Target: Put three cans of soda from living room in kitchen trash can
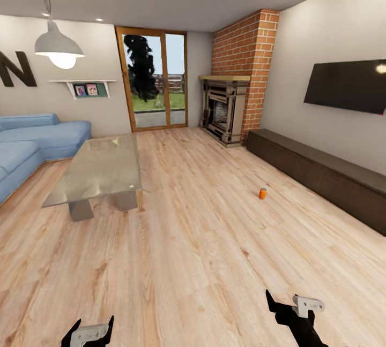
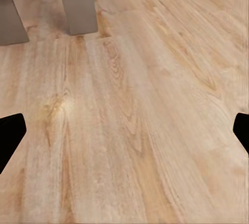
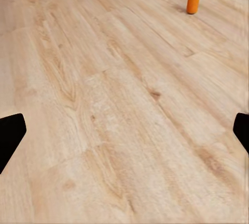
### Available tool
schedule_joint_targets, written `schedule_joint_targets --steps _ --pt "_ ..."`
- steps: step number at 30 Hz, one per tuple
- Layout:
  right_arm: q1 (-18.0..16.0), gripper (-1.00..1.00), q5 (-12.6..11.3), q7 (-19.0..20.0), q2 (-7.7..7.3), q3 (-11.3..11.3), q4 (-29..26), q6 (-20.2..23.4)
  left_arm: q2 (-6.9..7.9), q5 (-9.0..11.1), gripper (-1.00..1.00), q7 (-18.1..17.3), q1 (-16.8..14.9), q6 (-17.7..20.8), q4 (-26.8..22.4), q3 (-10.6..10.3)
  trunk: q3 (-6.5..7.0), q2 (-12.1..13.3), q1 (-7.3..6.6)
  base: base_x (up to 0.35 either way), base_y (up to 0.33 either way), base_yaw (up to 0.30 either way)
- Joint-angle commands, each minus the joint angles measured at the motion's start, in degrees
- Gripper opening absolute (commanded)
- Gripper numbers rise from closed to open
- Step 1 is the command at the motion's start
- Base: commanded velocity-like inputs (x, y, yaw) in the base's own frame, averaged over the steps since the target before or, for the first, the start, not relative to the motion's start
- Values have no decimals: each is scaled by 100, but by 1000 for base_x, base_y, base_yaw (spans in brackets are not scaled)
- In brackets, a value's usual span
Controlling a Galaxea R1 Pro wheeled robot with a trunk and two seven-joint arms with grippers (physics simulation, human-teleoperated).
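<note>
I am in the living room, fetching the first can: a small bright orange soda can (image 1: pixel 262 193) stands upright on the pale wood floor (image 1: pixel 203 261), well ahead of my right end effector (image 1: pixel 294 304), which is spread wide and empty like my left end effector (image 1: pixel 88 331); next I must drive closer

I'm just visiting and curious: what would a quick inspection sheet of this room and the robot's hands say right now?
Surface: pale wood floor, bare around the robot.
Job's things: one orange soda can standing upright on the floor, near the dark low cabinet.
Clutter: nothing seen.
Grippers: left gripper and right gripper both open, holding nothing.
Cables: lamp cord only, above the pendant lamp.
Surroundings: blue sofa, glass coffee table, brick fireplace, wall TV, glass door.
</note>
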Motion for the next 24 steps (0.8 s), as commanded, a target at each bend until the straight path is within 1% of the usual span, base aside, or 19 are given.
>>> schedule_joint_targets --steps 1,21,24 --pt "0 100 0 -1 0 0 0 0 0 0 100 0 0 0 0 0 7 0 0 0 -289 -191" --pt "0 100 4 -1 -3 -2 0 -2 6 0 100 1 0 0 0 -1 155 0 0 0 -289 -188" --pt "0 100 38 12 -5 12 0 -11 2 2 100 1 0 0 0 0 174 0 0 0 -211 -164"
